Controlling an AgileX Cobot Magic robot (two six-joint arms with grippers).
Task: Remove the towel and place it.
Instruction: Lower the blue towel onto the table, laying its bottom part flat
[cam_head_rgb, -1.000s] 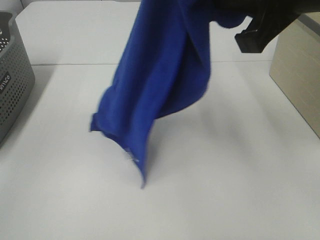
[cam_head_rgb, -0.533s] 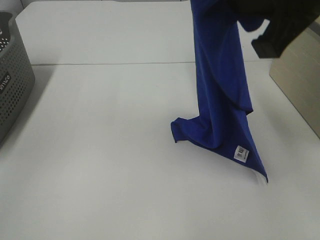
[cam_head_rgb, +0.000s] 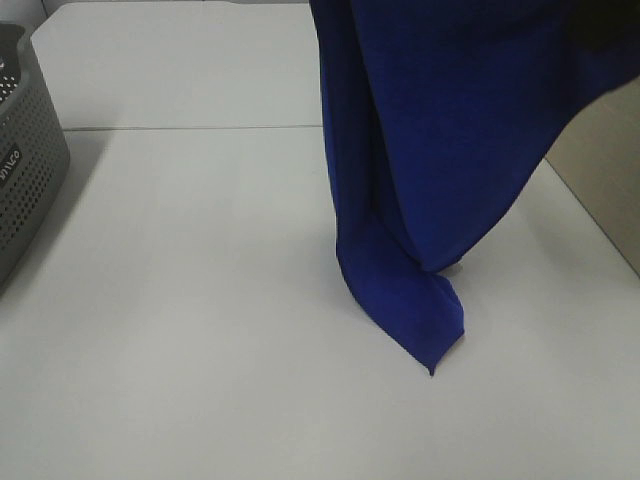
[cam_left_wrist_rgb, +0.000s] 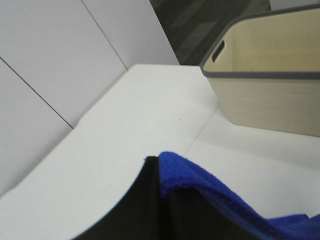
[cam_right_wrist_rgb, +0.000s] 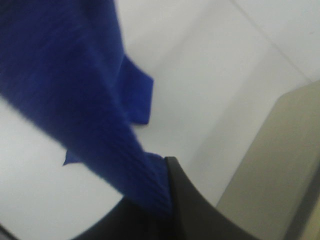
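Holding towel (cam_head_rgb: 420, 150) up at top right with left tool (cam_left_wrist_rgb: 159, 172) and right tool (cam_right_wrist_rgb: 165, 170), both clamped shut on it, bottom tip touching desk (cam_head_rgb: 180, 300) lower centre.

towel (cam_head_rgb: 430, 150) tip on table (cam_head_rgb: 200, 300)

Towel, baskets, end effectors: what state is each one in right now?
Towel: held up, hanging in folds, lower corner resting on the table.
Left end effector: shut on the towel.
Right end effector: shut on the towel.
Grey basket: upright, inside not visible.
Beige bin: upright, visible part of the inside empty.
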